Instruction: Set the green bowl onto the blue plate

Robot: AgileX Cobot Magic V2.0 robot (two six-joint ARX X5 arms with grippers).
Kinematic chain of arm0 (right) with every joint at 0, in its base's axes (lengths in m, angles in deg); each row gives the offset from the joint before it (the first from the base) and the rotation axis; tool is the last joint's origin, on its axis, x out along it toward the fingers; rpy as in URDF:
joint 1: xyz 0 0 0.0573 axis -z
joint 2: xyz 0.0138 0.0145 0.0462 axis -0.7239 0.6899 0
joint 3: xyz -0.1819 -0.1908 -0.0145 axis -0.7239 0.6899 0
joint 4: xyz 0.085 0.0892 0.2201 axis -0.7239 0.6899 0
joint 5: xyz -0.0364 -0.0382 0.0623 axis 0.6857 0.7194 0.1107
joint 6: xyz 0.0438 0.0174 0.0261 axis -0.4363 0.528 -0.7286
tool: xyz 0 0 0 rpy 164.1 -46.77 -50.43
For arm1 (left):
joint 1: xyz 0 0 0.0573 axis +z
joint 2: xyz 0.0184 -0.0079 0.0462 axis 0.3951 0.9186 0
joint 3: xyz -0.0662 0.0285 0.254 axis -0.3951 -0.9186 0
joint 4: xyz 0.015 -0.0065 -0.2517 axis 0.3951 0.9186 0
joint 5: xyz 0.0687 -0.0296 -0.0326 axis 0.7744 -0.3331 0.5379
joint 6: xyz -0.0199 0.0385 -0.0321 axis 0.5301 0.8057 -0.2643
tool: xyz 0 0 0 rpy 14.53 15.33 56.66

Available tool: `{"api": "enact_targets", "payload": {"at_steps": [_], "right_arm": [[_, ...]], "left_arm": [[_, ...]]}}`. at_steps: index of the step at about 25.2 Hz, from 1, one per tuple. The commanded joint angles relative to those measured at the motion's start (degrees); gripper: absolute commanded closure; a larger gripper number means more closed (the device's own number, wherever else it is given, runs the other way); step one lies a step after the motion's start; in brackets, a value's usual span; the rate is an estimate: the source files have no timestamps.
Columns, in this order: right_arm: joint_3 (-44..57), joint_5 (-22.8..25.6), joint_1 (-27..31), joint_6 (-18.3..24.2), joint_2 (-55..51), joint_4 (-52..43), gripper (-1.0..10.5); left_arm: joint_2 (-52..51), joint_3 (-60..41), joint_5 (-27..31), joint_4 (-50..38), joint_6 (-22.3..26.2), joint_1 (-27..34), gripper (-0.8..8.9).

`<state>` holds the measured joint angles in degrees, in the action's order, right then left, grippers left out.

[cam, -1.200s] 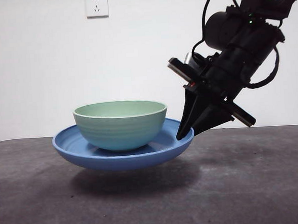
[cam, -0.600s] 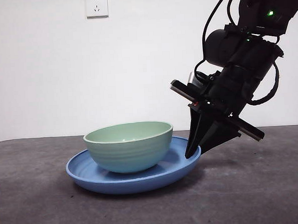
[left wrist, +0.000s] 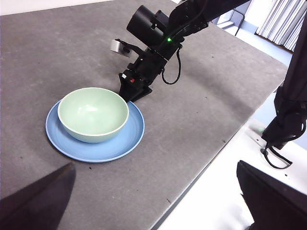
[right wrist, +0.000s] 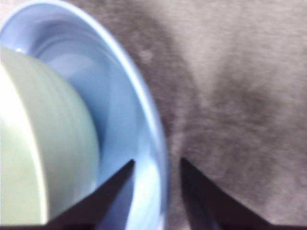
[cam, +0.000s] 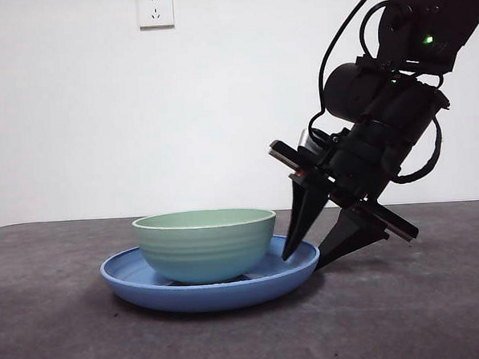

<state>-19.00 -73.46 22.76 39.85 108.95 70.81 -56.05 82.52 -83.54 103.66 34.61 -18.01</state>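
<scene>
— Where's the bowl sitting?

— The pale mint-green ridged round bowl (cam: 205, 246) stands upright in the wide, glossy blue shallow plate (cam: 132, 279), a little toward the plate's left side in my front camera, and the plate lies flat on the dark grey table (cam: 407, 315). I'd call the placing done; what's left is letting go cleanly.

— And your claw?

— My right gripper (cam: 312, 253) is at the plate's right rim with its two black jaws parted, one over the inside of the rim, one outside it. In the right wrist camera the rim (right wrist: 158, 139) runs between the jaws, and I can't tell for sure whether either one touches it. It grips nothing.

— So how do you back out?

— I'd judge the risk is the inner jaw hooking the raised rim and dragging the plate, bowl and all. I'd lift straight up along the jaws' own line first, keeping them spread, and only swing right once both tips are above the rim.

— The other arm?

— My left gripper (left wrist: 153, 201) waits high on the near side, jaws wide apart and empty, well away from the dishes.
</scene>
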Motion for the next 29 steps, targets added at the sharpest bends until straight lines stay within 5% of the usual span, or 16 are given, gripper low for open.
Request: {"api": "enact_targets", "payload": {"at_steps": [1, 8, 20, 29], "right_arm": [[-1.0, 0.7, -0.2, 0.5, -1.5, 0.1, 7.4], [-1.0, 3.9, 0.3, 3.6, -17.7, 6.4, 7.3], [-1.0, 5.6, -0.3, 10.9, -45.2, 24.8, 4.4], [-0.4, 9.9, -0.9, 14.7, -58.8, 35.9, 3.8]], "left_arm": [[0.2, 0.5, 0.2, -0.7, 0.2, -0.3, 1.94], [0.2, 0.5, 0.2, -0.7, 0.2, -0.3, 1.94], [0.2, 0.5, 0.2, -0.7, 0.2, -0.3, 1.94], [0.2, 0.5, 0.2, -0.7, 0.2, -0.3, 1.94]]}}
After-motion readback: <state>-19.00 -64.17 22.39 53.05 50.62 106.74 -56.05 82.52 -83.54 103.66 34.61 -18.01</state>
